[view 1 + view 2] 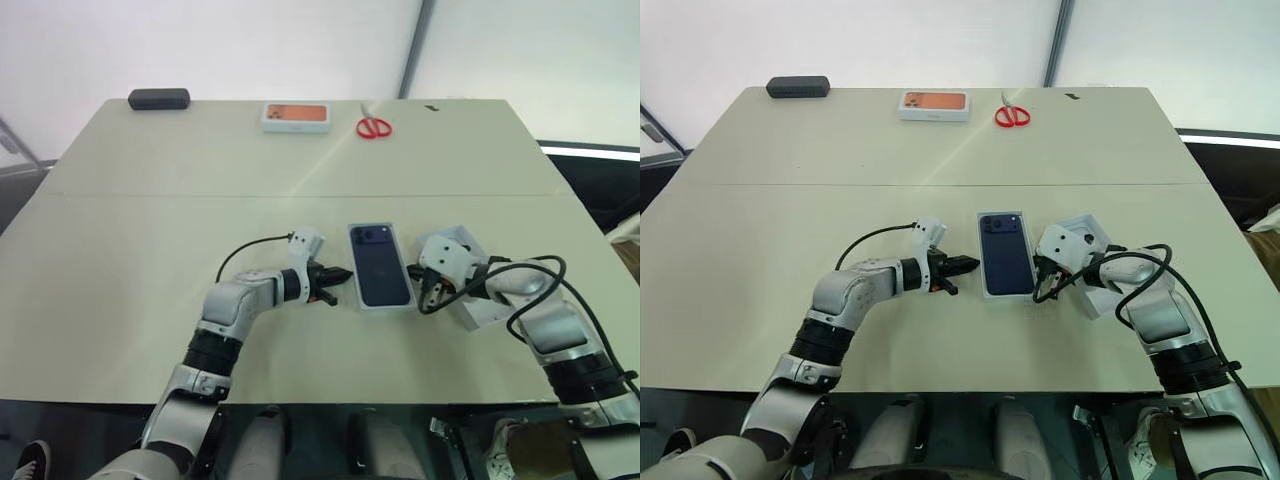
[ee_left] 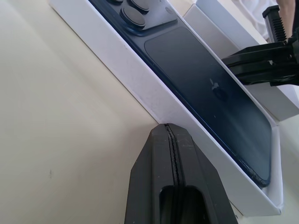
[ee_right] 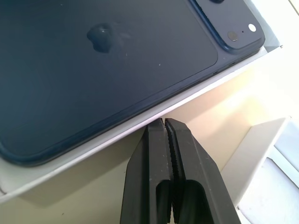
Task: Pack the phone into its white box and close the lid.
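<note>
**Phone seated in tray, lid waiting beside it**

Beige table (image 1: 150,230) underneath, wide and mostly bare. At centre, the white box (image 1: 357,290), taken as landmark: shallow, already holding the phone (image 1: 379,263) face down, camera cluster at the far end. Just right of the box, the lid (image 1: 478,305), open side up, partly under the right arm, likely parked within reach for capping. Left of the box, left gripper (image 1: 343,274), fingers pressed together, holding nothing, tip aimed at the box wall, probably to brace or nudge it. Right of the box, right gripper (image 3: 164,123), likewise closed and empty, at the rim.
</note>
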Robot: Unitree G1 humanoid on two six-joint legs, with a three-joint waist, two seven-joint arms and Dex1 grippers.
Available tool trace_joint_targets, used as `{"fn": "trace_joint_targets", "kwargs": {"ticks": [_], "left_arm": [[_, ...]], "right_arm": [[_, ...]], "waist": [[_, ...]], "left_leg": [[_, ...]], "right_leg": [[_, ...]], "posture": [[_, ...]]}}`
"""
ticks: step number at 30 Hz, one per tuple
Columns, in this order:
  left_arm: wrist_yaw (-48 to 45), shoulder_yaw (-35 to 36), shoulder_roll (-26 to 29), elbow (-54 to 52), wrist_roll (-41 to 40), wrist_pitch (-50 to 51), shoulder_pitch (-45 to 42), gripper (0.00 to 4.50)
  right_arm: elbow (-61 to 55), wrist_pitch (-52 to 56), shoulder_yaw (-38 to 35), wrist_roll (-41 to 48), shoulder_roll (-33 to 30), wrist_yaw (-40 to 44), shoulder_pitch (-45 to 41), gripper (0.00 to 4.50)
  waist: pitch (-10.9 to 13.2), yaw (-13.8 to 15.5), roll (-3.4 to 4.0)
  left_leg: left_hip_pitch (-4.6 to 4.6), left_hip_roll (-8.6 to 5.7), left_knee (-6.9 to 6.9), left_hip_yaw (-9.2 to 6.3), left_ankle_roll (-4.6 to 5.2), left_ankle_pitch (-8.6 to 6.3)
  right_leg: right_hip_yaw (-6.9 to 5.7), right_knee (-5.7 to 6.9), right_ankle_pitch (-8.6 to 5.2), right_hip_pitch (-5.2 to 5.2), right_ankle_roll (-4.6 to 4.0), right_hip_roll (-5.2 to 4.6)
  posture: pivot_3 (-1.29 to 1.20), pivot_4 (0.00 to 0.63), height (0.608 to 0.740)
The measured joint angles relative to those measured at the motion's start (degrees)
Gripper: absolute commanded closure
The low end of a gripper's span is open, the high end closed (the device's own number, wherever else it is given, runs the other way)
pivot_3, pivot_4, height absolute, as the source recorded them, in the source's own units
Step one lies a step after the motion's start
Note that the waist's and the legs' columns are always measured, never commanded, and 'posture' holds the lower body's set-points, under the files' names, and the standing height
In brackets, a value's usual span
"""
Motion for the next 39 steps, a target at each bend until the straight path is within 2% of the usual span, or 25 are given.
{"fn": "trace_joint_targets", "kwargs": {"ticks": [10,14,23,24,26,27,30,33,34,39], "left_arm": [[0.05,1.37,1.13,-0.98,-0.99,0.20,0.96,4.50],[0.03,1.49,1.61,-1.12,-0.98,-0.64,0.95,4.50],[-3.78,2.31,6.44,-7.72,-1.14,-6.09,3.11,4.50],[-4.55,2.53,7.51,-8.30,-1.69,-6.11,3.73,4.50],[-5.73,3.49,9.04,-8.31,-2.36,-6.08,4.11,3.97],[-6.31,3.76,10.19,-8.31,-2.43,-6.10,4.05,3.66],[-7.52,3.81,13.21,-8.18,-1.33,-8.41,4.06,2.12],[-8.62,4.69,13.67,-7.92,-0.95,-12.12,4.04,0.57],[-9.05,5.26,13.63,-7.88,-1.16,-13.08,4.01,0.06],[-9.93,6.97,13.33,-7.75,-2.31,-15.95,3.62,0.02]], "right_arm": [[4.54,-2.57,1.30,-0.34,0.14,-0.82,-3.14,4.41],[9.40,-4.73,1.63,-2.29,0.48,-4.00,-6.27,4.41],[16.65,-8.85,2.64,-4.76,1.59,-8.38,-9.52,4.41],[16.48,-7.60,2.07,-3.58,2.09,-7.87,-9.58,4.18],[15.56,-4.28,0.45,-0.61,3.34,-6.69,-9.57,3.61],[14.48,-2.52,0.04,0.76,3.64,-6.15,-9.56,3.13],[11.10,0.47,-0.91,2.91,3.60,-5.41,-9.02,1.46],[8.03,3.65,-3.72,5.39,3.61,-5.77,-7.79,0.00],[6.59,4.84,-4.95,6.80,3.97,-6.20,-7.40,0.00],[2.13,8.40,-7.52,9.30,4.64,-9.09,-4.59,0.00]], "waist": [[0.00,-0.54,0.00],[0.00,-0.57,0.01],[0.00,-0.58,0.01],[0.00,-0.72,0.02],[0.01,-0.77,0.02],[0.02,-0.78,0.04],[0.02,-0.67,0.05],[0.02,-0.41,0.05],[0.02,-0.46,0.05],[0.02,-0.53,0.05]], "left_leg": [[0.00,0.01,0.01,0.02,0.00,0.00],[0.00,0.01,0.01,0.03,0.00,0.00],[0.00,0.02,0.01,0.05,-0.01,0.00],[0.00,0.03,0.01,0.05,0.00,0.00],[0.00,0.06,0.01,0.04,0.00,0.00],[0.00,0.07,0.01,0.04,0.00,0.00],[-0.01,0.06,0.00,0.04,0.00,0.00],[-0.04,0.05,0.01,0.04,0.00,0.00],[-0.04,0.06,0.01,0.04,0.00,0.00],[-0.02,0.06,0.01,0.04,0.01,0.00]], "right_leg": [[0.02,0.03,0.00,-0.01,0.00,0.00],[0.03,0.07,0.00,-0.05,0.00,0.01],[0.05,0.08,0.01,-0.06,-0.01,0.00],[0.06,0.10,0.01,-0.06,-0.01,0.01],[0.06,0.11,0.01,-0.08,-0.01,0.05],[0.06,0.13,0.01,-0.09,-0.01,0.06],[0.05,0.13,0.01,-0.08,-0.01,0.04],[0.05,0.11,0.01,-0.09,-0.01,-0.01],[0.05,0.12,0.01,-0.09,-0.01,-0.02],[0.05,0.13,0.01,-0.09,-0.01,0.00]], "posture": [[0.00,0.150,0.740],[0.00,0.150,0.740],[0.00,0.150,0.740],[0.00,0.150,0.740],[0.00,0.150,0.740],[0.00,0.150,0.740],[0.00,0.150,0.740],[0.00,0.150,0.740],[0.00,0.150,0.740],[0.00,0.150,0.740]]}}
